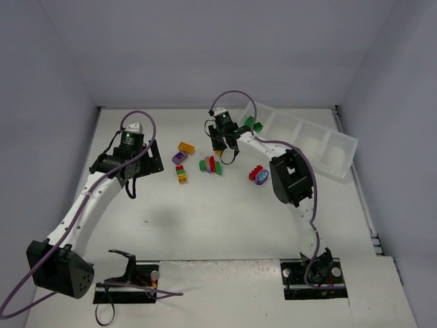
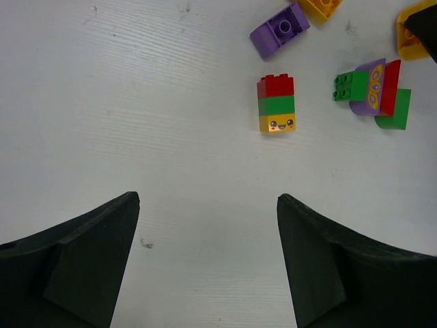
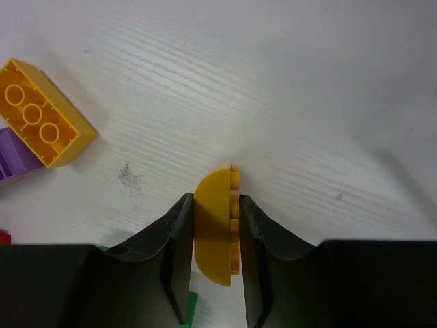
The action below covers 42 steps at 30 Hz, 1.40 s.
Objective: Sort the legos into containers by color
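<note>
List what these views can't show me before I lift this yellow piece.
- Right wrist: yellow piece, flanks covered by the fingers of the right gripper.
- Top: green brick at the end of the tray; too small to tell whether it is inside or beside.
- Left wrist: yellow brick, cut by the right edge.

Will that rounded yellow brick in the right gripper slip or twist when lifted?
Likely rigid: the rounded yellow brick looks like hard plastic. The right gripper pinches it from both sides, so it should hold; its smooth surface might let it pivot.
</note>
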Each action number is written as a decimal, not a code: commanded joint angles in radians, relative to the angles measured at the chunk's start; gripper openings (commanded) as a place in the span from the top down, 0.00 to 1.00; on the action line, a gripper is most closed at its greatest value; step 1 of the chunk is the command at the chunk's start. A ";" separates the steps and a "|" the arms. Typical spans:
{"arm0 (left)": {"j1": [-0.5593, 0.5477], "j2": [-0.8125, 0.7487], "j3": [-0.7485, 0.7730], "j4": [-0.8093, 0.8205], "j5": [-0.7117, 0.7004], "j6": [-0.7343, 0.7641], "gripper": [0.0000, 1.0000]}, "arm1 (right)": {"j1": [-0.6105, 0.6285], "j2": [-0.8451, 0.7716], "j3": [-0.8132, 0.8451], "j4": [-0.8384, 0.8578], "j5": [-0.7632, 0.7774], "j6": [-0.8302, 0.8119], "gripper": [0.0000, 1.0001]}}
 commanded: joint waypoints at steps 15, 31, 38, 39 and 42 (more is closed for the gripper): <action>0.000 0.044 0.045 0.056 0.027 0.027 0.25 | -0.373 -0.413 -0.281 0.162 0.278 0.092 0.98; 0.000 0.065 0.031 0.085 0.030 0.063 0.25 | -0.413 -0.329 -0.252 0.157 0.215 0.099 0.49; 0.000 0.190 0.111 0.180 0.133 0.263 0.25 | -0.405 -0.439 -0.307 0.156 0.114 0.084 0.45; 0.000 0.210 0.123 0.207 0.147 0.291 0.25 | -0.401 -0.471 -0.317 0.156 0.096 0.085 0.45; 0.000 0.306 0.167 0.250 0.191 0.397 0.25 | -0.372 -0.545 -0.369 0.156 0.050 0.092 0.45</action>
